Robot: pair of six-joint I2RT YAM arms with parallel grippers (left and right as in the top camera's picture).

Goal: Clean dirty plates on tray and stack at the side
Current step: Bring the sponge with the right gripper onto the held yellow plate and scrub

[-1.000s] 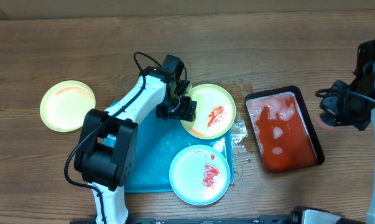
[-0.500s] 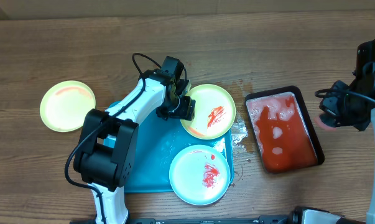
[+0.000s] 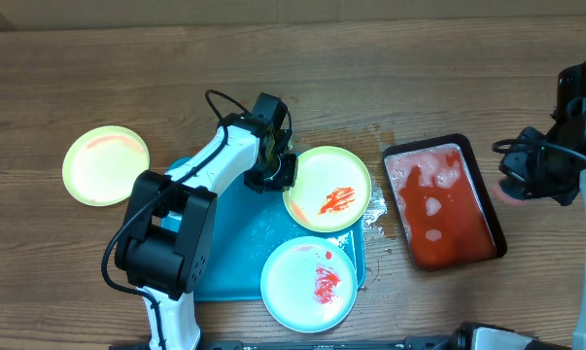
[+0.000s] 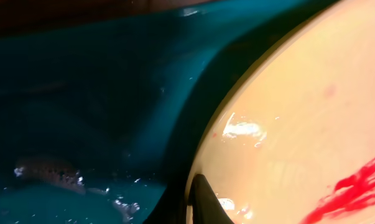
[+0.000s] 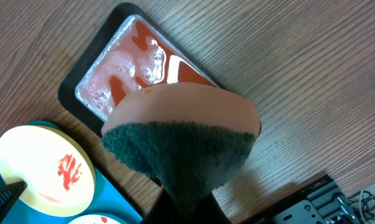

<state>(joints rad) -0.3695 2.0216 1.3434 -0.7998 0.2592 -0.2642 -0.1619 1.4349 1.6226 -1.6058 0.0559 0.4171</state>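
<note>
The desk is brown wood with long dark lines in it, and it fills almost the whole view from above. Along its far edge runs a pale tan strip. The light is soft and even, with faint shadows.

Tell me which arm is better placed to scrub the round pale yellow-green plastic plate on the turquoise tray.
Right. The right gripper holds a pink and green sponge near the black rectangular tray; the left gripper has none and sits at the rim of the round pale yellow-green plastic plate.
</note>
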